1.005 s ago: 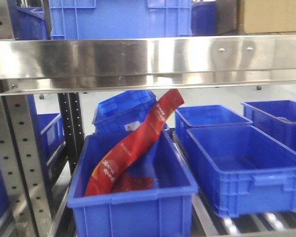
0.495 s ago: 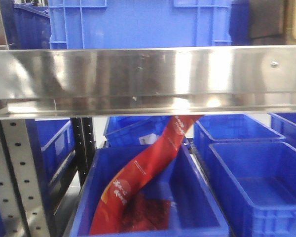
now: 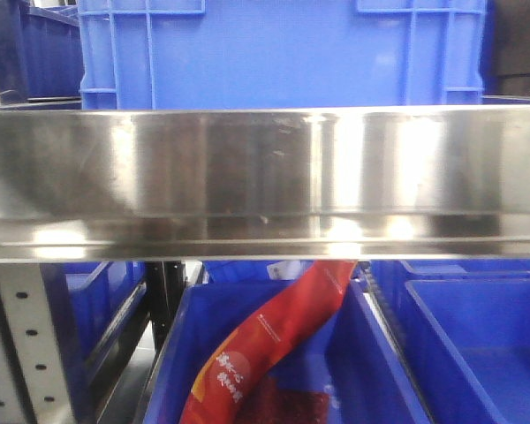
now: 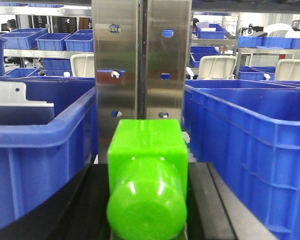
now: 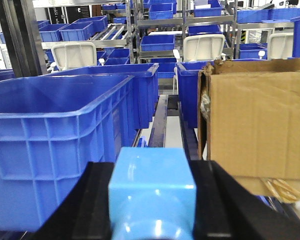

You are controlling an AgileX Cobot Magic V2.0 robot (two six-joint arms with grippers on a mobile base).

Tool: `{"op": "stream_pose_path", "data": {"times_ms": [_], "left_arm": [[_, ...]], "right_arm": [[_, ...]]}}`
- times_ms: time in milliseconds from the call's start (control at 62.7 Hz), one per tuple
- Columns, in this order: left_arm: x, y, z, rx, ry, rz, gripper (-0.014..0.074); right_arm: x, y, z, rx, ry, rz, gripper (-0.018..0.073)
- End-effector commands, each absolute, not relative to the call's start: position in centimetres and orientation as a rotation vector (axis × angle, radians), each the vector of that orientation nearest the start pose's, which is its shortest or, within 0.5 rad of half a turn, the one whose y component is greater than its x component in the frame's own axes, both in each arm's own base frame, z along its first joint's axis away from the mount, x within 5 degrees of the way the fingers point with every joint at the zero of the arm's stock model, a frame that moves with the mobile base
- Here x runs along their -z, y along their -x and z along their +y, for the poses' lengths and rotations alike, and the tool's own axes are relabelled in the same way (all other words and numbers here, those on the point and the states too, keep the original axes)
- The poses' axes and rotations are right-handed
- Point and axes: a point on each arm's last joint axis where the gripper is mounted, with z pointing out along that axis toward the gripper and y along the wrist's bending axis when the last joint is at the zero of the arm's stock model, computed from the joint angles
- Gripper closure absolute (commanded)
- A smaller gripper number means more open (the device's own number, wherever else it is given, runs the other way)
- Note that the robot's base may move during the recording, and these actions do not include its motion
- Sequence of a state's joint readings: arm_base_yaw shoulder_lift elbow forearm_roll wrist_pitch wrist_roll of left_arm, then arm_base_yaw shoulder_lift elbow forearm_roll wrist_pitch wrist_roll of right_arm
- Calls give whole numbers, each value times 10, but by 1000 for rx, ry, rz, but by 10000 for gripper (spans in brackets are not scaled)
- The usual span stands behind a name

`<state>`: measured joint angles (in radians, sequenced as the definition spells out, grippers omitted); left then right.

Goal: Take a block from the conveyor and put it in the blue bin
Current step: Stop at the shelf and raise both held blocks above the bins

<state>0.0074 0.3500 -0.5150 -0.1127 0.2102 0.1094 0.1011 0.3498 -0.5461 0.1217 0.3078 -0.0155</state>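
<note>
In the left wrist view a bright green block [image 4: 147, 150] sits between the black fingers [image 4: 82, 210] of my left gripper [image 4: 147, 220], which is shut on it. It is held in front of a steel rack post [image 4: 140, 60], between two blue bins [image 4: 35, 145]. In the right wrist view my right gripper [image 5: 152, 220] is shut on a light blue block [image 5: 152, 182], between black fingers [image 5: 90, 200], beside a large blue bin [image 5: 60, 135]. The conveyor is partly in view.
A wide steel shelf rail [image 3: 265, 177] fills the front view, with a blue bin [image 3: 274, 53] on top. Below it a blue bin [image 3: 181, 353] holds a red packet [image 3: 265, 349]. A cardboard box [image 5: 260, 125] stands right of the right gripper. Another blue bin [image 4: 250, 130] is right of the left gripper.
The front view has moved closer to the shelf. The steel rail now sits lower and larger in the frame. The bins below it are mostly cut off.
</note>
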Motion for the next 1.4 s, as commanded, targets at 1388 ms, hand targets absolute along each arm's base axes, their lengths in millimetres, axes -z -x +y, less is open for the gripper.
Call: {"op": "stream_pose_path", "data": {"times_ms": [1388], "left_arm": [[-345, -75, -2, 26, -9, 1506, 708]], "right_arm": [[-349, -72, 10, -180, 25, 1558, 721]]}}
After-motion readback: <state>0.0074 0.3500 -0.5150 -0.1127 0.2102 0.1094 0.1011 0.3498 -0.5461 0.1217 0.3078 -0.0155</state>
